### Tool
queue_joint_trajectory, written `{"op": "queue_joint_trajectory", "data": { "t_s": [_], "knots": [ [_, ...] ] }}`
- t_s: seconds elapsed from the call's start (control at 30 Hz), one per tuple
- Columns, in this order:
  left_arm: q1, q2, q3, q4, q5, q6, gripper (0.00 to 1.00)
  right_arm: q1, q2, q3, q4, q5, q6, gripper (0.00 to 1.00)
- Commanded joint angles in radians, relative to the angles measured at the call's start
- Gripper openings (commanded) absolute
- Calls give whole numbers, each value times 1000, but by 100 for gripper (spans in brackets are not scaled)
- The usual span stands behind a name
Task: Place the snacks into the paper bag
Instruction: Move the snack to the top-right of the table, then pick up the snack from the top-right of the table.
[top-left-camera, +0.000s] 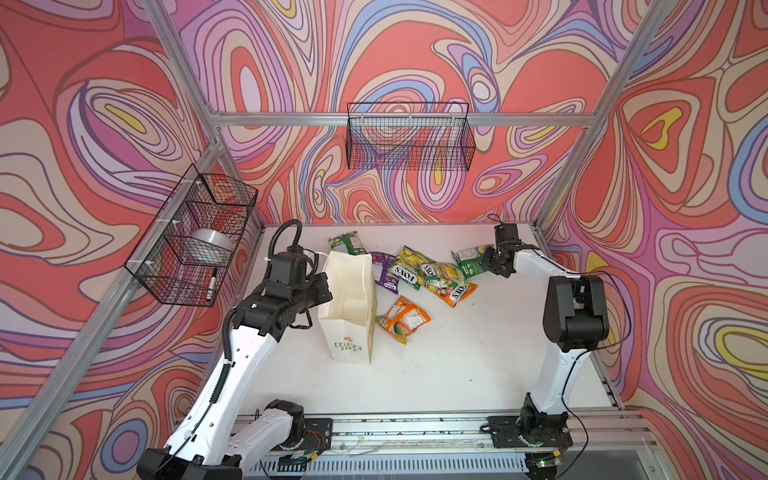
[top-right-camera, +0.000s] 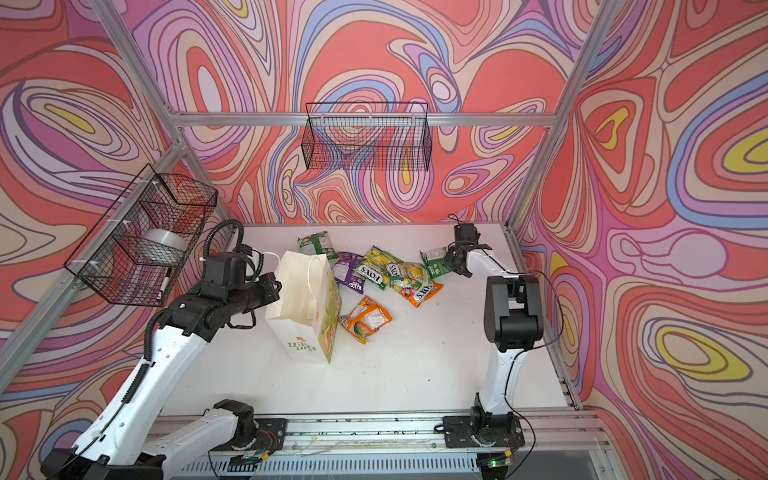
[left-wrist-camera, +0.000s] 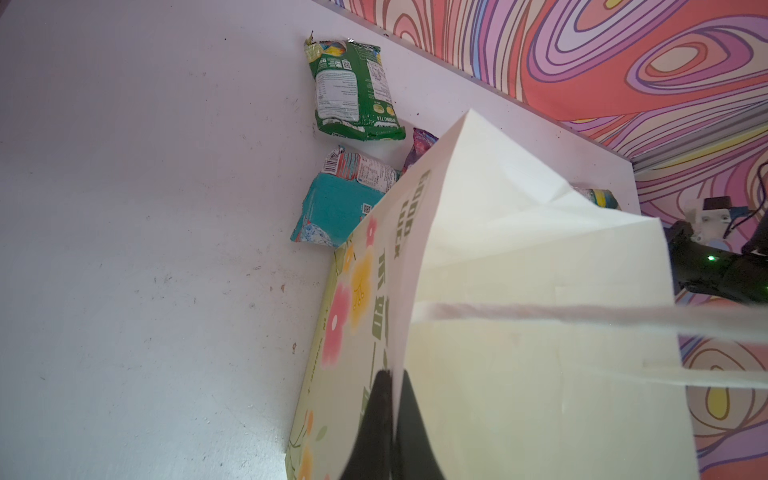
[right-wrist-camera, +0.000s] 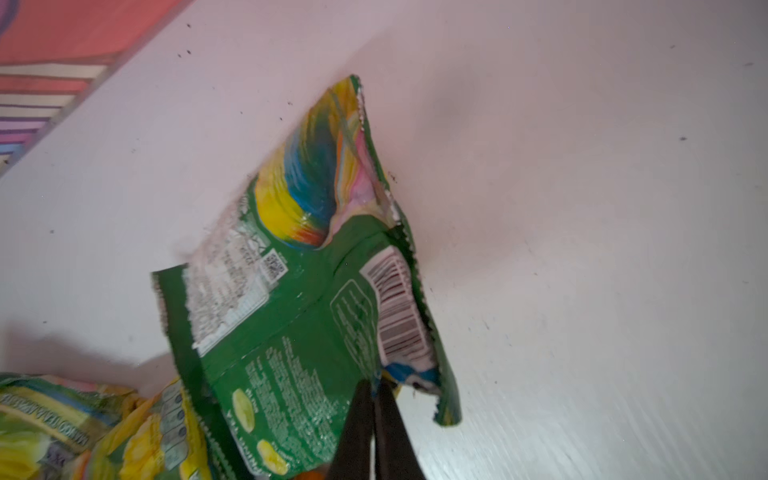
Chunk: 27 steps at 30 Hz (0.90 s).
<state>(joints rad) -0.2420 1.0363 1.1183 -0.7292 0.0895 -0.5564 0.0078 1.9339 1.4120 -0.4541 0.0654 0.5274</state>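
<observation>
Now right tool (right-wrist-camera: 376, 384) pinches green snack (right-wrist-camera: 291, 311) by its edge; left tool (left-wrist-camera: 392, 376) clamps paper bag (left-wrist-camera: 519, 291) rim.

Left pincer (top-left-camera: 325, 285) touches the upright paper bag (top-left-camera: 351, 316), right pincer (top-left-camera: 488, 262) pinches a green snack (top-left-camera: 468, 257).

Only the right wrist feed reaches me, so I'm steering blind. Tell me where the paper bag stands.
Observer: The paper bag stands upright; the snack pile lies between it and your green pouch.
Operator: Report what the other arm is doing.
Observer: The left gripper is shut on the bag's rim, jaws either side of the paper wall.
Operator: Say whether the mouth is open.
Observer: Open wide; no snack shows inside in both top views.
</observation>
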Motion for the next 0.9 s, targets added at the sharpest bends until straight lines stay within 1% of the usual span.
{"op": "queue_joint_trajectory", "data": {
  "t_s": [0.0,0.1,0.13,0.23,0.3,0.37,0.4,0.43,0.47,0.57,0.7,0.8,0.87],
  "knots": [
    [6,-5,-8,22,12,8,0,-5,-97,-50,44,34,34,0],
    [7,-9,-7,22,8,8,0,-8,-120,-89,35,18,56,0],
    [7,-10,-7,22,7,8,0,-8,-123,-101,35,11,62,5],
    [7,-9,-8,22,7,9,0,-8,-145,-139,48,11,67,34],
    [7,-7,-7,22,7,10,0,-8,-156,-154,50,58,67,64],
    [7,-6,-6,21,7,9,0,-12,-182,-148,31,106,66,92],
    [7,-6,-7,22,9,9,0,-20,-173,-137,19,115,61,98],
    [7,-5,-7,22,11,9,0,-30,-168,-122,7,110,56,98],
    [7,-7,-7,23,10,10,0,-36,-126,-101,-9,112,48,99],
    [8,-7,-8,22,11,10,0,-61,-59,-54,-27,138,18,99],
    [7,-6,-9,22,10,10,0,-98,29,-2,3,51,-40,98],
    [7,-4,-8,23,14,11,0,-119,96,47,-16,-37,-53,98],
    [8,-4,-8,23,14,10,0,-127,116,47,3,-66,-63,98]
  ]
}}
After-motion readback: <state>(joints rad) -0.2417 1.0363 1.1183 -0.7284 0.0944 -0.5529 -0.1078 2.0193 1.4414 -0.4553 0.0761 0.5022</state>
